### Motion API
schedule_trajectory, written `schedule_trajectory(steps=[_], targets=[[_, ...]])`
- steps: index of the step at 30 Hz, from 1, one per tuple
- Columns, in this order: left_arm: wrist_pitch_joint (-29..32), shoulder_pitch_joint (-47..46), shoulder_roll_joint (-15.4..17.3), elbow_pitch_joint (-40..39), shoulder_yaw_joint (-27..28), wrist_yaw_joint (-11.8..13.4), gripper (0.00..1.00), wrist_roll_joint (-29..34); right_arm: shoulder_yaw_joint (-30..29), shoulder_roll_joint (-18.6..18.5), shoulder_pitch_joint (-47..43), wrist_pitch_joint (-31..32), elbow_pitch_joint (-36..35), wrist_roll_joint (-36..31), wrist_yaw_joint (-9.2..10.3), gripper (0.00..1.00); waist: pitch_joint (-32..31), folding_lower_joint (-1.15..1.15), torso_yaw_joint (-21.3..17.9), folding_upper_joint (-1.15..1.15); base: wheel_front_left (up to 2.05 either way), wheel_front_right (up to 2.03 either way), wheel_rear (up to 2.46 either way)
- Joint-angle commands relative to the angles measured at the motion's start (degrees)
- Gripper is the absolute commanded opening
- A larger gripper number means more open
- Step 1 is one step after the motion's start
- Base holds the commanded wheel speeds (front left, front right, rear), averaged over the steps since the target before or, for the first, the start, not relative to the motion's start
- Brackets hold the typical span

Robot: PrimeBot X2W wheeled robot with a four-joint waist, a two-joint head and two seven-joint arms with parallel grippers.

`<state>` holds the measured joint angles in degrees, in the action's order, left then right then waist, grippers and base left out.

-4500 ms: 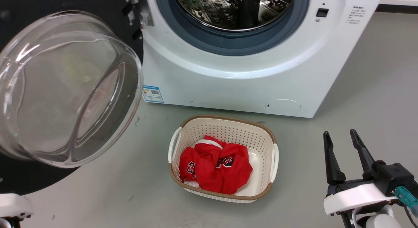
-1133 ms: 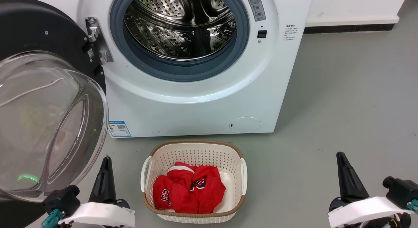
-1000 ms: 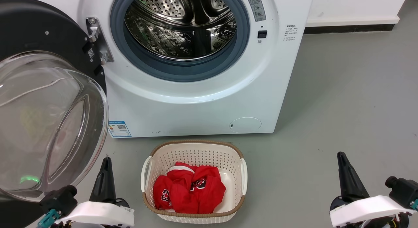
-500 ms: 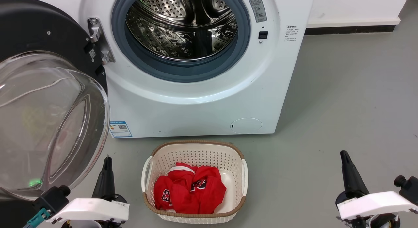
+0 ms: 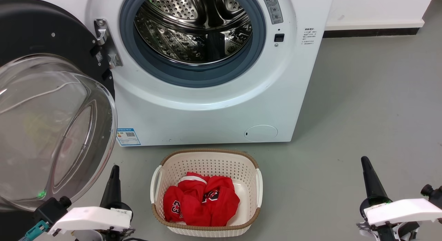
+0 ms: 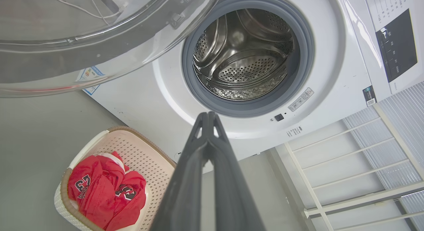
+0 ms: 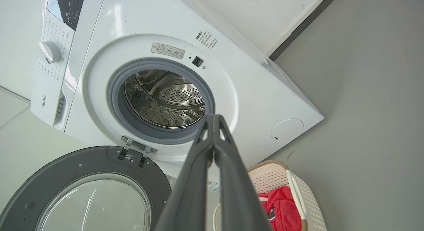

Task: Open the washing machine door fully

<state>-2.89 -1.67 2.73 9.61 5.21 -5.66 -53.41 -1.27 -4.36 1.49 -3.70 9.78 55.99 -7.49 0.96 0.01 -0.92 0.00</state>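
Head view: the washing machine door [image 5: 38, 30] hangs swung wide at the left of the white machine [image 5: 207, 109], drum [image 5: 193, 30] uncovered — the job looks done. Left gripper [image 5: 114, 172] and right gripper [image 5: 365, 164] sit low, fingers pinched together, empty.

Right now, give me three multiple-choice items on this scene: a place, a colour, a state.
1. Where does the white perforated plastic basket stand? A on the grey floor before the white washing machine; B on top of it; C on a shelf.
2. What colour is the clothing in it? A blue; B red; C green.
3. How is the round glossy black door with the glass bowl? A latched shut; B swung open; C removed.
A: it sits on the floor below the steel drum. B: the fabric is red. B: the door hangs on its hinge, drum exposed.
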Motion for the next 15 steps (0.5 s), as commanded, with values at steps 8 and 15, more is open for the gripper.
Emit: schedule_trajectory(steps=[8,15], targets=[[1.64,-2.09,0.17,0.37,0.31,-0.62,0.0,-6.68,-0.49,-0.45,1.86,1.33,0.31,6.77,-0.01,0.0,-0.09,0.0,0.11,0.0,0.0,0.0,0.0],[2.72,-2.56,0.18,0.94,0.47,-0.85,0.0,-11.17,-0.81,-0.45,2.35,2.32,0.83,11.2,-0.01,0.0,-0.17,0.0,0.2,0.0,0.0,0.0,0.0]])
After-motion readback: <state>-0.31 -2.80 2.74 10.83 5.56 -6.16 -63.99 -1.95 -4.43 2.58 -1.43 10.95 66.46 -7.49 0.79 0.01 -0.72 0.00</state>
